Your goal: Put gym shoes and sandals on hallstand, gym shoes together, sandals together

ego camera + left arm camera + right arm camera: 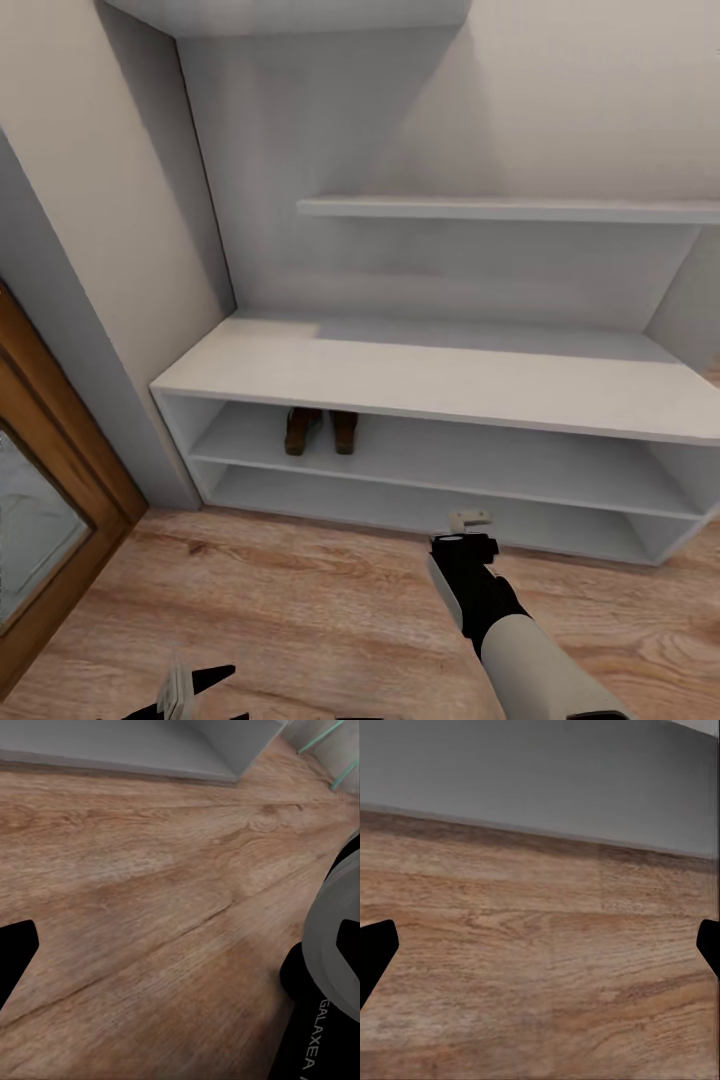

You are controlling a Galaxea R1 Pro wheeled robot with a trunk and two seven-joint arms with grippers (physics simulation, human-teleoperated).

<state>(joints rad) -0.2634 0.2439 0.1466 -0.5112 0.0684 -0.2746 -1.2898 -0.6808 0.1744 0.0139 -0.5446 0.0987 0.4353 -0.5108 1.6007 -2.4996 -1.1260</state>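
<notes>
Two brown sandals (300,430) (345,430) stand side by side, toes inward, on the upper open shelf of the pale hallstand (450,375). The gym shoes are out of view. My right gripper (468,520) reaches low over the corridor floor (300,600), just in front of the rack's bottom shelf and right of the sandals. In the right wrist view its two black fingertips (375,952) stand far apart over bare planks, so this gripper (540,952) is open and empty. My left gripper (188,690) hangs at the head view's lower edge, open, with one fingertip (15,952) over the floor.
A wooden door frame with a glass panel (40,500) stands at the left, next to a grey wall corner. A floating shelf (500,208) hangs above the bench top. Part of my own grey and black arm (334,967) crosses the left wrist view.
</notes>
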